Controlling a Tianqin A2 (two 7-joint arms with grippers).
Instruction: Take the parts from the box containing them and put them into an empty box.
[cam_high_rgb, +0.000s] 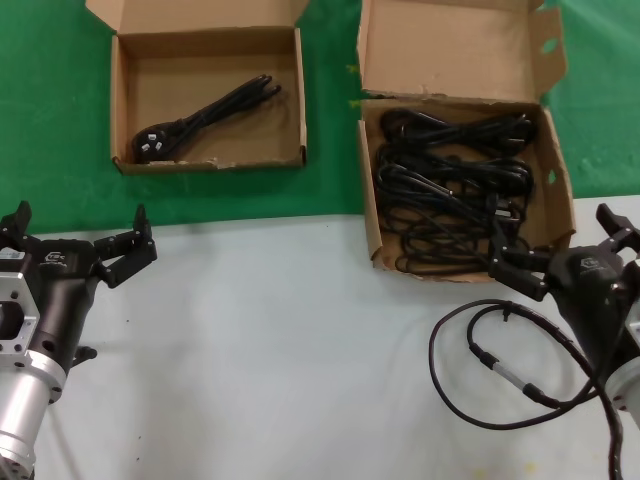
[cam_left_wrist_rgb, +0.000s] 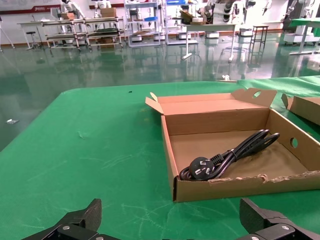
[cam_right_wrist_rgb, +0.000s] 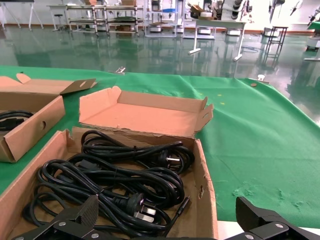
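Several black power cords (cam_high_rgb: 455, 190) lie tangled in the source box (cam_high_rgb: 552, 185), running mostly across it, parallel to its near wall, with loops overlapping so that no single bundle is easy to tell apart. In the right wrist view a two-pin plug (cam_right_wrist_rgb: 142, 209) lies close to the box's near wall, just ahead of the right gripper (cam_high_rgb: 545, 268), whose jaws stand spread and grasp nothing. That gripper hovers at the near right corner of the source box, over its wall, so the cords lie straight ahead of it and slightly below; it is plainly the nearer arm. A pick would likely go best with the fingers straddling a cord crosswise.

One cord (cam_high_rgb: 205, 118) already lies in the smaller box (cam_high_rgb: 122, 100), well to the left of the source box, slanting from its near left to its far right. The left gripper (cam_high_rgb: 78, 245), also spread and unladen, waits nearer than that box. A thicker cable with a metal connector (cam_high_rgb: 500, 365) loops near the right arm. How many cords are stacked, and which end belongs to which, is hard to make out.
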